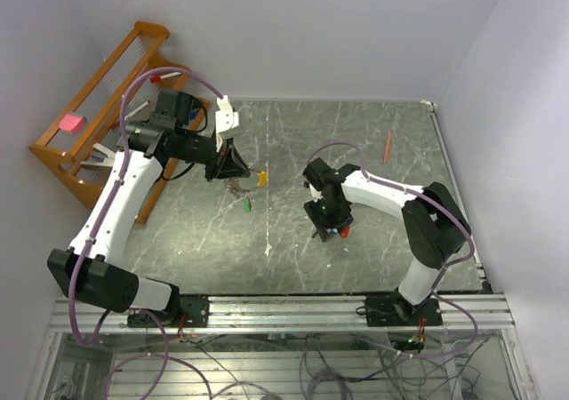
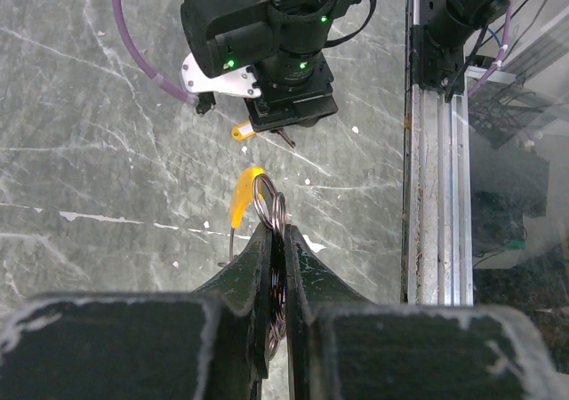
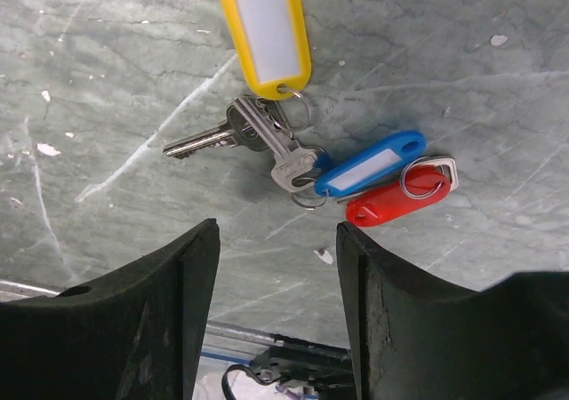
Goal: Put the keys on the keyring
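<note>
Nearest, right gripper (image 3: 277,240) with jaws spread and empty, poised over the keys (image 3: 267,142) heaped on the grey table (image 3: 107,80): red tag (image 3: 391,206) just beside blue tag (image 3: 369,164), yellow tag (image 3: 265,31) beyond. Best to lower onto a single tag at the heap's edge and pinch its flat sides, leaving its small ring free for threading. Farther off, left gripper (image 2: 279,233) pressed together on the keyring (image 2: 267,200), curved yellow piece (image 2: 242,203) hanging beside the loop; hold that steady.
</note>
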Motion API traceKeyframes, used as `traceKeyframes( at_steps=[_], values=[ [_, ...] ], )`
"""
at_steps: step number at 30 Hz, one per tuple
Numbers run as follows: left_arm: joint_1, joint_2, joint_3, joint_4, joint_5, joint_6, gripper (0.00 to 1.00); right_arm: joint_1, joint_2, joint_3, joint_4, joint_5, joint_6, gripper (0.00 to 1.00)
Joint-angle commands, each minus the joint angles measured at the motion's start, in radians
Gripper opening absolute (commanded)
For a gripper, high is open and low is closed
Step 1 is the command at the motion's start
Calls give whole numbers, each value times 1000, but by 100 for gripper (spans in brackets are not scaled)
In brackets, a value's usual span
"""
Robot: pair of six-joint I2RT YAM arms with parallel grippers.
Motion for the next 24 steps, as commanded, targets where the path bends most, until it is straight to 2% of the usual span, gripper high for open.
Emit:
traceKeyframes(
  at_steps=[1, 6, 13, 17, 24],
  values=[
    [4, -6, 8, 26, 7, -2, 7, -2, 16, 0, 29, 25, 42, 54],
    [6, -3, 6, 31, 10, -6, 7, -9, 60, 23, 48, 48, 41, 53],
    [12, -8, -1, 31, 14, -6, 7, -35, 115, 10, 98, 12, 53, 41],
    [16, -8, 2, 31, 19, -8, 7, -36, 125, 23, 106, 23, 60, 32],
    [20, -1, 10, 32, 26, -10, 7, -46, 149, 80, 118, 81, 90, 7]
  ],
)
